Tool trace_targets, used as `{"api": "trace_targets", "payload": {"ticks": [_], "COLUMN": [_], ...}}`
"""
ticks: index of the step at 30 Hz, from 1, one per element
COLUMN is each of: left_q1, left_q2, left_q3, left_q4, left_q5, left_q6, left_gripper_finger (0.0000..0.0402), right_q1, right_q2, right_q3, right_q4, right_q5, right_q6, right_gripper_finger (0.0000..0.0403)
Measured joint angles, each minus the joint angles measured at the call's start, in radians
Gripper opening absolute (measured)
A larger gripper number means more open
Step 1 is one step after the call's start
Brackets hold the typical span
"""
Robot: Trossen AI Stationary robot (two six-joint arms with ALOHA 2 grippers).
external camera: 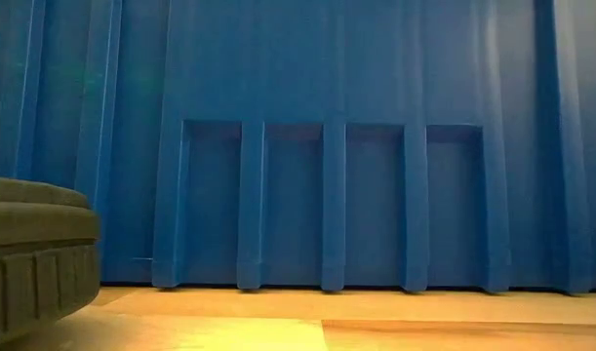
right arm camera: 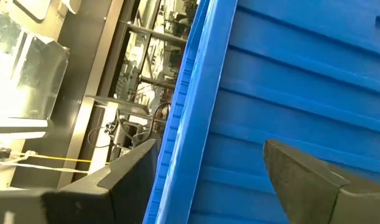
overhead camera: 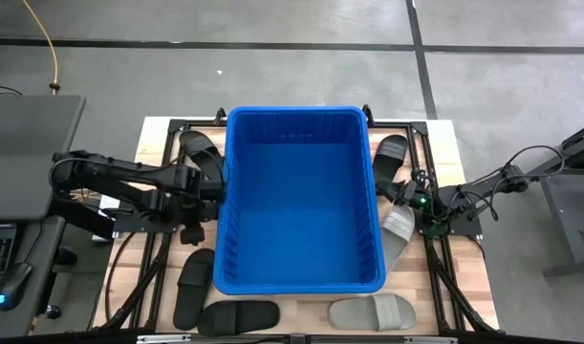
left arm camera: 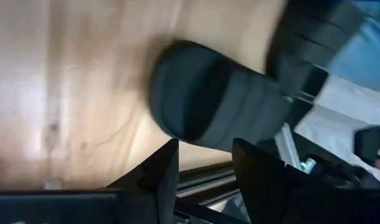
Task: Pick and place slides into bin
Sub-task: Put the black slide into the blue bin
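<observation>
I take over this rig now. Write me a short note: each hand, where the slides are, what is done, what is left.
Left hand: open, empty, over the black slides left of the bin.
Right hand: open, empty, at the bin's right wall beside a grey slide.
Slides: six visible on the table around the bin, four black, two grey.
Done: nothing; the bin is empty.
Left: all slides.

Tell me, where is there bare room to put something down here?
The bin is empty inside, the largest free patch. Bare wood shows in the near right corner, beside the grey slide. Both side strips are crowded: black slides and the left end effector on one, the right end effector on the other.
</observation>
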Motion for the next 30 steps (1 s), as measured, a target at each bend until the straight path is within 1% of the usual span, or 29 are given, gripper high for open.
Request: {"api": "trace_targets", "payload": {"ticks": [2,5,6,8,14,16,19,23,24,26,29,30], "left_q1": [-0.009,-0.016,-0.021,-0.026,-0.028,-0.056,-0.148,-0.318,-0.364,-0.461,-0.593,-0.628], "left_q2": [0.001,-0.025,-0.035,-0.055,-0.095,-0.114,-0.147,-0.184,-0.190,-0.193,-0.185,-0.178], "left_q3": [-0.004,-0.015,-0.016,-0.016,-0.015,-0.010,0.008,0.073,0.100,0.156,0.241,0.263], "left_q4": [0.033,0.120,0.139,0.131,0.012,-0.003,0.032,0.205,0.254,0.352,0.378,0.376], "left_q5": [-0.010,0.041,0.026,0.004,0.053,0.053,0.037,-0.071,-0.118,-0.242,-0.420,-0.460], "left_q6": [-0.023,-0.004,-0.013,-0.043,-0.017,-0.045,-0.137,-0.323,-0.365,-0.420,-0.441,-0.462], "left_gripper_finger": [0.0138,0.0138,0.0138,0.0138,0.0138,0.0138,0.0138,0.0138,0.0138,0.0138,0.0138,0.0138], "right_q1": [0.000,0.000,0.000,0.000,0.000,0.000,0.000,0.000,0.000,0.000,0.000,0.000], "right_q2": [0.000,0.000,0.000,0.000,0.002,0.004,0.007,0.012,0.012,0.012,0.012,0.012], "right_q3": [0.000,0.000,0.000,0.000,0.000,0.000,0.000,0.000,0.000,0.000,0.000,0.000], "right_q4": [0.000,0.000,0.000,0.000,-0.009,-0.013,-0.015,-0.019,-0.019,-0.020,-0.020,-0.021], "right_q5": [-0.006,-0.006,-0.006,-0.007,-0.023,-0.022,-0.023,-0.021,-0.021,-0.020,-0.006,0.000], "right_q6": [0.000,-0.002,-0.001,0.000,-0.003,-0.003,-0.001,-0.001,-0.001,-0.002,0.000,0.000], "right_gripper_finger": [0.0281,0.0281,0.0281,0.0281,0.0281,0.0281,0.0281,0.0281,0.0281,0.0281,0.0281,0.0281]}}
